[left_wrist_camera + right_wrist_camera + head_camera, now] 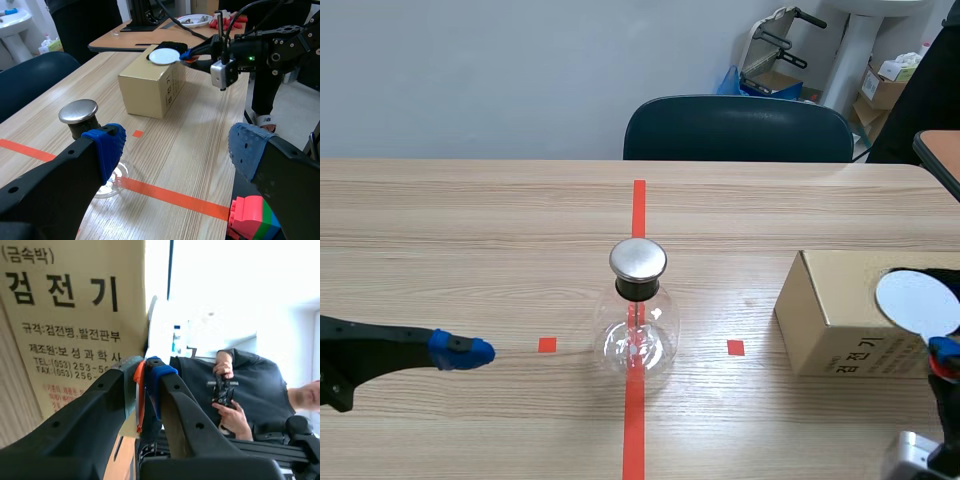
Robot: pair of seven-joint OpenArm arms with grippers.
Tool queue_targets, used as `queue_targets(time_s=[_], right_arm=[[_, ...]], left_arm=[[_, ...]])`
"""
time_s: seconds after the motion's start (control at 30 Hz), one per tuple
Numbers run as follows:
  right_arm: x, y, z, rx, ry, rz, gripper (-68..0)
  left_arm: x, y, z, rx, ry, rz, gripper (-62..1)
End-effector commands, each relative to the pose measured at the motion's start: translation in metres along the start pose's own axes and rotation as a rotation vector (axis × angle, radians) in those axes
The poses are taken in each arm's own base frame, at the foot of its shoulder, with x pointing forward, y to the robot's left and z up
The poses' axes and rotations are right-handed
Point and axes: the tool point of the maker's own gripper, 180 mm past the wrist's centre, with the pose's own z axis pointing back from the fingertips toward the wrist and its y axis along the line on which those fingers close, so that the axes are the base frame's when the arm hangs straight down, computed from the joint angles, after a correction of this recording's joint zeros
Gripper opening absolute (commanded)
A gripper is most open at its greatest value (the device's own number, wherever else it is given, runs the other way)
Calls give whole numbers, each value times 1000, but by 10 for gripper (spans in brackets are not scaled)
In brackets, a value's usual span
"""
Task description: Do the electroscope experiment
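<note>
Right gripper [144,371] pinches white disc's [917,303] orange handle [139,400]; left gripper [175,150] is partly open. We judge disc light & stiff, glass electroscope [637,340] fragile, slippery: touch metal cap [638,259] gently w/ disc.

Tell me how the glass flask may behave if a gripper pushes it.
The glass flask looks thin and clear, so probably fragile and slippery to grip. Its round body carries a metal cap on top, so a high push may tip it; a low one would likely slide it.
</note>
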Motion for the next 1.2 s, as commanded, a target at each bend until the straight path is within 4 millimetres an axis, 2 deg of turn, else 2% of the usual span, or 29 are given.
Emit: queue_targets(time_s=[0.0, 0.1, 0.17, 0.23, 0.4, 0.47, 0.63, 0.7, 0.77, 0.87, 0.93, 1.0, 1.17], right_arm=[[-19, -10, 1, -45, 80, 34, -665], [-51, -11, 7, -48, 261, 30, -665], [-59, -12, 9, -48, 309, 30, -665], [-52, -12, 7, -47, 265, 34, -665], [-7, -10, 0, -43, 10, 38, -665], [-7, -10, 0, -43, 12, 36, -665], [-52, -12, 7, -49, 265, 28, -665], [-58, -12, 9, -49, 303, 28, -665], [-50, -12, 6, -47, 250, 33, -665], [-17, -11, 1, -45, 67, 37, -665], [-6, -10, 0, -43, 8, 37, -665], [-13, -10, 1, -44, 47, 35, -665], [-55, -12, 8, -48, 283, 30, -665]], left_arm=[[5, -2, -1, 4, -23, 16, -157], [5, -2, -1, 4, -23, 16, -157], [5, -2, -1, 4, -23, 16, -157], [5, -2, -1, 4, -23, 16, -157], [5, -2, -1, 4, -24, 16, -157], [5, -2, -1, 4, -24, 16, -157], [5, -2, -1, 4, -24, 16, -157], [5, -2, -1, 4, -24, 16, -157], [5, -2, -1, 4, -24, 16, -157], [5, -2, -1, 4, -24, 16, -157], [5, -2, -1, 4, -24, 16, -157], [5, -2, -1, 4, -24, 16, -157], [5, -2, -1, 4, -24, 16, -157]])
